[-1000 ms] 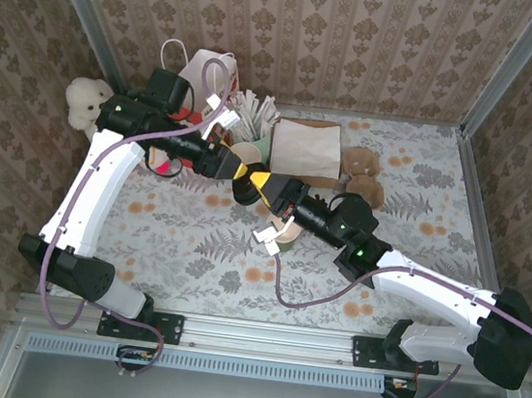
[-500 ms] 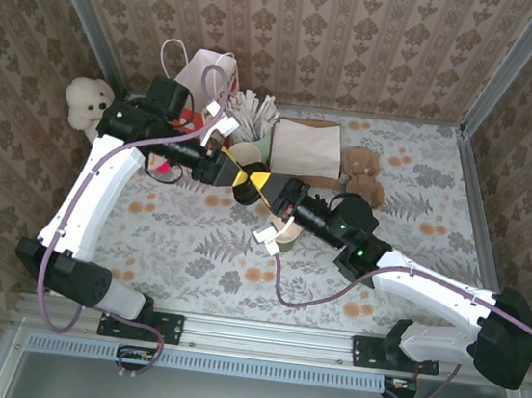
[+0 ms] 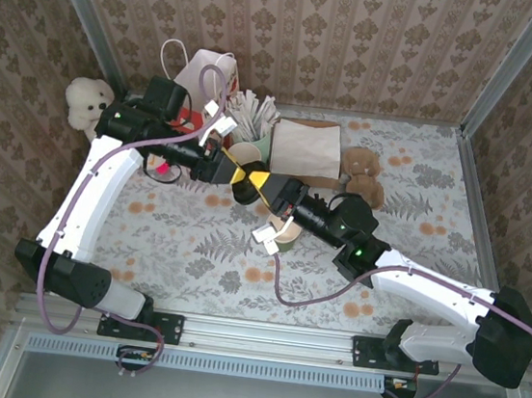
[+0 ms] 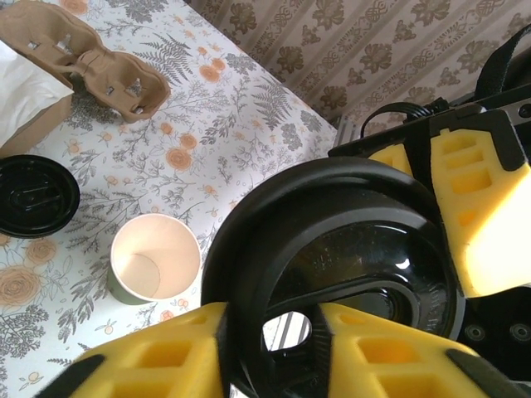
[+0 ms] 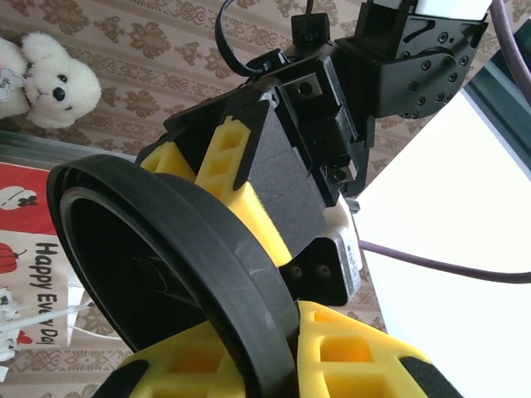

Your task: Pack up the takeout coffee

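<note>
- left claw (image 4: 274, 352): its yellow pads have pulled in over the last second and now look snug on both sides of the black lid (image 4: 332, 257). I'd call that a grip, though it's fresh.
- right claw (image 5: 278, 361): hasn't budged. It's nearly closed, pinching the opposite rim of the same lid, so right now both claws have hold of it in mid-air over the table (image 3: 192, 248).
- in the top view the left arm has nudged in a bit, and the two claws meet nose to nose at the lid (image 3: 245, 192).
- takeout coffee (image 4: 153, 265): the green cup stands upright and topless on the table, below the right arm's wrist, well apart from the held lid.
- a second flat lid (image 4: 33, 195) lies near the cup, with the cardboard carrier (image 4: 99, 62) further back.
- my read: this is a lid handover. Next the right claw probably lets go. The cup isn't capped yet and nothing's packed, so it's early days.
</note>
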Robot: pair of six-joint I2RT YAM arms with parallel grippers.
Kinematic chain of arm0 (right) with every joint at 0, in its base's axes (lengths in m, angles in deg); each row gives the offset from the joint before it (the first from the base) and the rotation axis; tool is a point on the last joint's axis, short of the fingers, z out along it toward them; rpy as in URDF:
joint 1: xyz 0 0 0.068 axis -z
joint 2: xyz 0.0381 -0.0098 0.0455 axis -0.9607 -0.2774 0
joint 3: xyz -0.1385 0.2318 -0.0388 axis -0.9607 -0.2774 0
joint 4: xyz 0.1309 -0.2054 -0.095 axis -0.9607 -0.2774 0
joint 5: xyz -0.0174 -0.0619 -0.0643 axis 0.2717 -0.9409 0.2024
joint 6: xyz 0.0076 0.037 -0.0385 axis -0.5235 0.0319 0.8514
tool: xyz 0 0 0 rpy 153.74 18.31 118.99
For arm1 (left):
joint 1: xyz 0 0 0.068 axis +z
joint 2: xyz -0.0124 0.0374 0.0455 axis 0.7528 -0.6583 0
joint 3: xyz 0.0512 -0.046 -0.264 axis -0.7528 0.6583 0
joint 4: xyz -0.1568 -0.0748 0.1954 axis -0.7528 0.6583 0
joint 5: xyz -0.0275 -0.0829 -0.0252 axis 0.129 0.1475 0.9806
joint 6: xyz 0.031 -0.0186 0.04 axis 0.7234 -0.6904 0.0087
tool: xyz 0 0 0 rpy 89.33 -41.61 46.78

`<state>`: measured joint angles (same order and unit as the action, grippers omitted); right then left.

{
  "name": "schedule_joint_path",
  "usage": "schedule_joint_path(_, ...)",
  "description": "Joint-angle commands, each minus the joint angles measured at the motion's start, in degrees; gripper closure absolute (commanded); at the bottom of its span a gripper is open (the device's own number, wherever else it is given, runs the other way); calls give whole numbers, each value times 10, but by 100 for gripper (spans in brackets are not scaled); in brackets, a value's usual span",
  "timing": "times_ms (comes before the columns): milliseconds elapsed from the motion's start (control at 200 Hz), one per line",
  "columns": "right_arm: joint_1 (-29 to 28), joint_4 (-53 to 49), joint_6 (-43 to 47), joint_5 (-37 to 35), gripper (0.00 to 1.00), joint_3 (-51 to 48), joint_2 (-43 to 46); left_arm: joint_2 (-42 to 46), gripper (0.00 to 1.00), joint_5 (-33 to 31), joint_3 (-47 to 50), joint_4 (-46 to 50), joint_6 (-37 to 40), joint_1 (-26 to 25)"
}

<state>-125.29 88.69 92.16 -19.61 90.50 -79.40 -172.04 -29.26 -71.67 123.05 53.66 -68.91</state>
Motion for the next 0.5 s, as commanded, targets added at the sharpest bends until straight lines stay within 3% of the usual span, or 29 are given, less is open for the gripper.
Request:
schedule_joint_path(0, -8, 42, 4, 20, 93, 27, -18, 1, 78, 37, 6, 0, 18, -2)
schedule_joint_path(270, -8, 13, 1, 15, 92, 28, -16, 6, 100, 26, 10, -19, 4, -2)
schedule_joint_path(500, -9, -80, -20, -10, 81, 49, -6, 34, 100, -29, 41, -68, -2, -15)
